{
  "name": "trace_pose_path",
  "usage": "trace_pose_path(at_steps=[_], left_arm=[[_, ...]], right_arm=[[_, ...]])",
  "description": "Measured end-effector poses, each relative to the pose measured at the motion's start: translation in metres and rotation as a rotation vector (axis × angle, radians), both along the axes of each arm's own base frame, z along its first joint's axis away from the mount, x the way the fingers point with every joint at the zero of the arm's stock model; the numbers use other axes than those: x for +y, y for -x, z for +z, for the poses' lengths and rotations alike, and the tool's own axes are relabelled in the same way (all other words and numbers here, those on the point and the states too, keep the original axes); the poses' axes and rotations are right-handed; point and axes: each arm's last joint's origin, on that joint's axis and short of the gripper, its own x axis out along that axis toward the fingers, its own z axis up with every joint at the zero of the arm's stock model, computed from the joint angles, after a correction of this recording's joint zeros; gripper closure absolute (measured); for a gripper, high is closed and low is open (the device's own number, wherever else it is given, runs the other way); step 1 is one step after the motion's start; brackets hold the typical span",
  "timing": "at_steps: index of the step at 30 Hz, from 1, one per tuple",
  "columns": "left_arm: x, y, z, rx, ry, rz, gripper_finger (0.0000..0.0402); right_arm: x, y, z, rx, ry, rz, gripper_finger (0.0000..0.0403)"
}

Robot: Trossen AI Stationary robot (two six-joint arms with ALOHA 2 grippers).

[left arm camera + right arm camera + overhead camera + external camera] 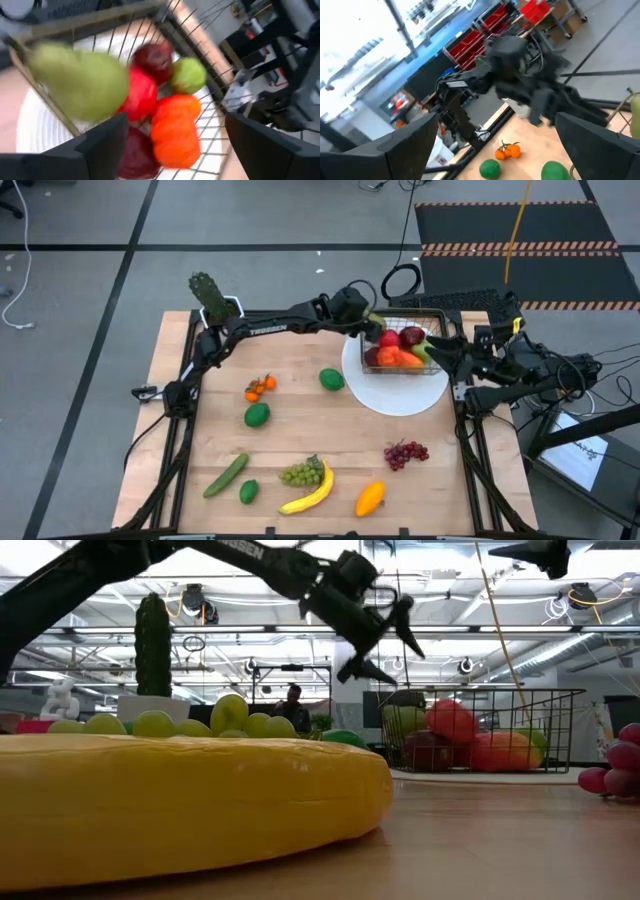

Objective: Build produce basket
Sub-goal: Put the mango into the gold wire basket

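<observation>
Left gripper (372, 320): I see it above the basket's left rim, fingers spread wide, nothing clamped between them.
Pear (80, 85): in my left wrist view it sits at the basket's edge just ahead of the parted fingers; long axis runs across that view. I cannot tell whether it rests on anything.
Basket (437, 313): on the white plate (400, 395), far right of the table, directly under the left gripper.
Basket load: red apples (411, 336), an orange piece (398, 358), a lime (189, 75).
Right gripper (437, 348): at the basket's right side, jaws wide, holding nothing.
Banana (312, 492): near front edge, long axis diagonal from front left to back right, curved upward.
Cucumber (226, 475): front left, lying diagonally.
Purple grapes (405, 453): front right, well apart from both grippers.
Cactus (211, 297): far left corner.
</observation>
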Motion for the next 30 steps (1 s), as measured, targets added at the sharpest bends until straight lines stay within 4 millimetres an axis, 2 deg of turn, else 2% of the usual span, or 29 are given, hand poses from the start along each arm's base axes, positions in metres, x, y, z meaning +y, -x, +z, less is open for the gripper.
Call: trace_pose_path(at_steps=[6,11,17,21,26,30], left_arm=[[-0.001,0.020,0.043,-0.030,-0.130,-0.051,0.0075],[-0.010,0.044,0.079,-0.022,-0.194,-0.102,0.0106],[-0.024,0.078,0.110,0.056,-0.215,-0.181,0.0147],[-0.037,0.103,0.121,0.158,-0.180,-0.265,0.0176],[-0.062,0.138,0.130,0.349,-0.172,-0.370,0.0215],[-0.082,0.154,0.128,0.465,-0.207,-0.396,0.0246]], right_arm=[[0.000,-0.006,-0.001,-0.015,-0.078,-0.051,0.0008],[0.002,-0.019,-0.001,-0.032,-0.113,-0.078,0.0008],[0.006,-0.042,0.003,-0.081,-0.126,-0.078,0.0008],[0.010,-0.060,-0.003,-0.049,-0.130,-0.080,0.0008],[0.014,-0.083,-0.017,0.021,-0.172,-0.088,0.0008],[0.017,-0.097,-0.025,0.038,-0.210,-0.093,0.0008]])
